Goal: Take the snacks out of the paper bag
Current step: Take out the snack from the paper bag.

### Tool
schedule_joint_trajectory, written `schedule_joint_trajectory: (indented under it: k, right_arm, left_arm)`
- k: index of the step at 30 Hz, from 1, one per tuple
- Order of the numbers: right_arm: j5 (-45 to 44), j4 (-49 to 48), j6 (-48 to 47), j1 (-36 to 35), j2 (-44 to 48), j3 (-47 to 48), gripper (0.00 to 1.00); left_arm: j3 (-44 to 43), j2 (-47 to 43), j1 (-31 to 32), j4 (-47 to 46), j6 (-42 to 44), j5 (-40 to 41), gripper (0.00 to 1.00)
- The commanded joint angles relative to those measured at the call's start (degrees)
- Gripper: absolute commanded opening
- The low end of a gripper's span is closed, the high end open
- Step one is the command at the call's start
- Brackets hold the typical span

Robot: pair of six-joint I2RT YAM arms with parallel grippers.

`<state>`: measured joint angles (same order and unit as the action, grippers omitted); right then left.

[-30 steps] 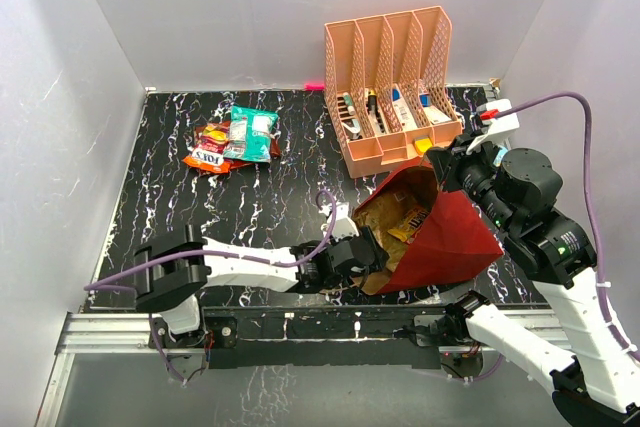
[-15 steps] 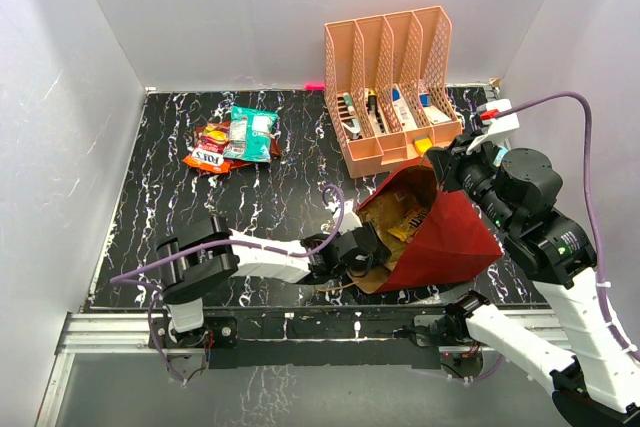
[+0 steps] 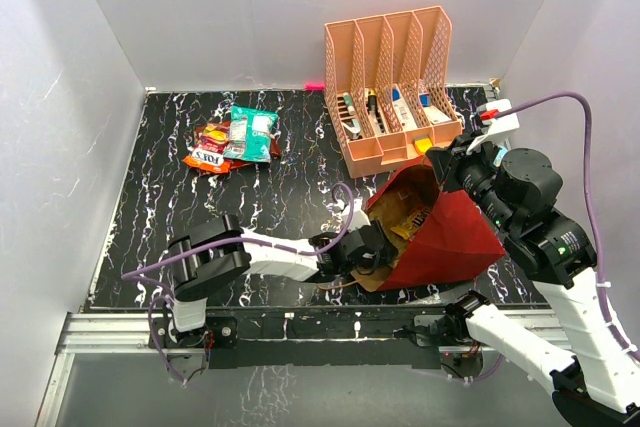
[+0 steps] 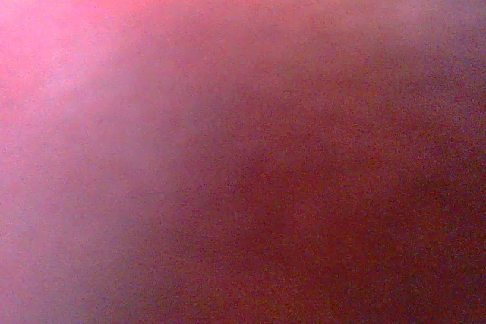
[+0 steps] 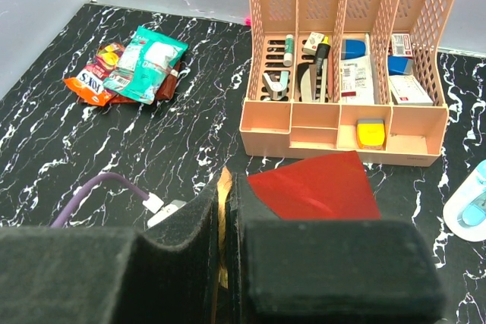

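Observation:
The dark red paper bag (image 3: 450, 237) lies tilted with its kraft-brown mouth facing left. My right gripper (image 3: 443, 169) is shut on the bag's upper rim and holds it up. In the right wrist view the black fingers (image 5: 190, 233) pinch the brown edge beside a red panel of the bag (image 5: 315, 187). Gold and brown snacks (image 3: 412, 217) show inside the bag. My left gripper (image 3: 366, 247) is at the bag's mouth, its fingertips hidden inside. The left wrist view is only a red blur. Other snacks (image 3: 232, 139) lie piled at the back left, also seen in the right wrist view (image 5: 133, 70).
A peach mesh organizer (image 3: 392, 87) with pens and small items stands at the back, just behind the bag; it also shows in the right wrist view (image 5: 345, 73). A light-blue tag-like object (image 5: 471, 202) lies to the right of it. A purple cable (image 3: 335, 209) loops by the bag's mouth.
My left arm has reached to the right, and its gripper has gone further into the bag's mouth. The right gripper and the bag have stayed put.

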<state>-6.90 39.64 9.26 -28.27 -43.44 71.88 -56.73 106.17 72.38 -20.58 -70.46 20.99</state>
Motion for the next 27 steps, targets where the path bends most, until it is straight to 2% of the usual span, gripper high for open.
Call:
schedule_joint_trajectory:
  k: [1,6,7,11,16,27]
  right_arm:
    - [0.6,-8.3,1.0,-0.1,1.2,3.5,0.07]
    - [-0.1,-8.1,1.0,0.0,2.1,2.7,0.07]
    - [-0.2,-8.1,1.1,0.0,2.3,2.4,0.07]
    - [-0.9,-8.8,1.2,0.0,3.2,1.0,0.07]
    - [-3.6,-8.4,0.6,0.0,3.1,0.6,0.07]
    - [-7.9,-9.2,0.3,0.0,3.3,-0.6,0.07]
  left_arm:
    - [-2.8,0.0,-0.1,-1.0,2.8,1.4,0.31]
    - [-2.6,-4.6,-1.3,-0.3,9.2,1.1,0.02]
    - [-2.6,-5.9,-1.6,-0.4,10.4,0.7,0.00]
    - [-3.2,-11.0,-2.1,-0.5,15.2,-1.0,0.00]
    - [-11.9,-14.4,-2.1,15.0,14.8,-4.0,0.00]
    - [-15.4,-23.2,-2.0,23.2,14.1,-7.7,0.00]
